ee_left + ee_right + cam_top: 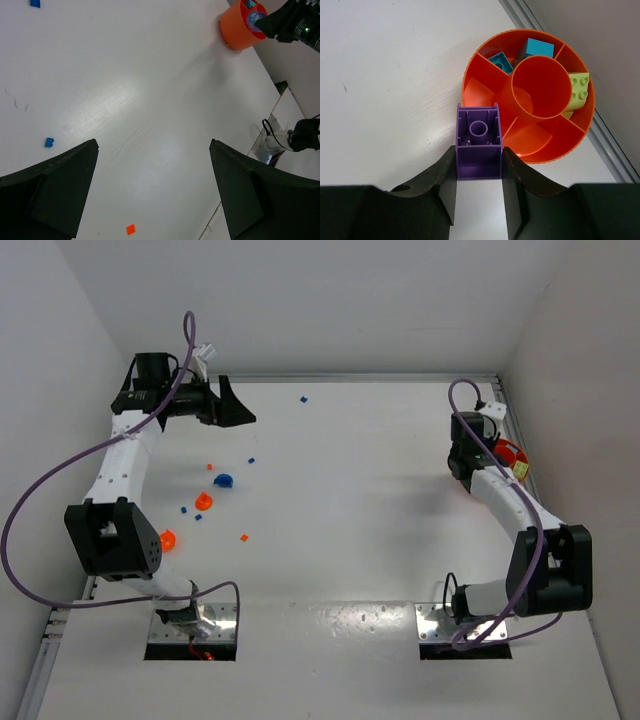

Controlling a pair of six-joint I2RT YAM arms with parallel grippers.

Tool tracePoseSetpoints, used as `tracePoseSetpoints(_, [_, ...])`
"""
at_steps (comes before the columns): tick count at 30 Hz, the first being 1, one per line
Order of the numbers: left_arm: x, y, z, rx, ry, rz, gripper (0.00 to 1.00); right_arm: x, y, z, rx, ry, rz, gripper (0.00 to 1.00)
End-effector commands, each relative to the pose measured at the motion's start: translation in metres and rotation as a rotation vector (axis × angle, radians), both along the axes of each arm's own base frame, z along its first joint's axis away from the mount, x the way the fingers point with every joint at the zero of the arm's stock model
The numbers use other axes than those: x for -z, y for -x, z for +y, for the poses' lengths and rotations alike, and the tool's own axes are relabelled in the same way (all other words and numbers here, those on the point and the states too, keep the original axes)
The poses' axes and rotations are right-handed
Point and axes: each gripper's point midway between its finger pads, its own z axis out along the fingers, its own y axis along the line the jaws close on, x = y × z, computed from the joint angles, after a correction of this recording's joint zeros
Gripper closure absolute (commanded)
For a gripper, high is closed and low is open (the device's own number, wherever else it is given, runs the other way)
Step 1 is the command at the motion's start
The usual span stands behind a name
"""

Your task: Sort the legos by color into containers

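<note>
Deposit step: right pincer (pixel 479 165), part-closed, is clamping purple brick (pixel 479 135) at lower-left rim of orange bowl (pixel 535 142), next needing a carry over a free compartment and release; left pincer (pixel 238 402) is hanging wide open, empty, upper left.

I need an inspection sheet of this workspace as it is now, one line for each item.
Surface: white table, a few faint marks.
Job's things: blue and orange-red legos scattered near the left arm, beside a blue cup and orange cups; orange bowl at the right edge holds teal bricks and a lime brick.
Clutter: nothing seen.
Grippers: left gripper open above the table; right gripper shut on a purple brick at the bowl's rim.
Cables: purple cable along each arm.
Surroundings: white walls; metal rail beside the bowl.
</note>
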Motion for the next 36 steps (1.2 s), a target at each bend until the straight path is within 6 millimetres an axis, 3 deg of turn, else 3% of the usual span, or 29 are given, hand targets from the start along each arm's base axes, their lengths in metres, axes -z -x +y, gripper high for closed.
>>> tracePoseSetpoints(1, [-0.006, 0.000, 0.009, -0.002, -0.030, -0.046, 0.00, -0.027, -0.016, -0.002, 0.002, 0.036, -0.078, 1.00])
tracePoseSetpoints(5, [-0.007, 0.001, 0.013, -0.009, -0.034, -0.039, 0.00, -0.029, -0.018, -0.002, -0.015, 0.058, -0.085, 1.00])
tracePoseSetpoints(15, [0.004, 0.003, 0.061, -0.104, -0.021, 0.031, 0.00, -0.027, -0.023, -0.007, -0.052, 0.082, -0.078, 1.00])
tracePoseSetpoints(23, [0.006, 0.004, 0.063, -0.104, -0.037, 0.028, 0.00, -0.029, -0.027, -0.005, -0.124, 0.102, -0.049, 1.00])
tracePoseSetpoints(26, [0.006, 0.005, 0.064, -0.102, -0.053, 0.025, 0.00, -0.021, -0.027, -0.004, -0.150, 0.090, -0.041, 1.00])
tracePoseSetpoints(29, [0.006, 0.005, 0.064, -0.102, -0.053, 0.025, 0.00, -0.028, -0.029, -0.005, -0.170, 0.094, -0.069, 1.00])
tracePoseSetpoints(36, [0.005, 0.005, 0.065, -0.104, -0.064, 0.020, 0.00, -0.022, -0.028, -0.013, -0.172, 0.092, -0.055, 1.00])
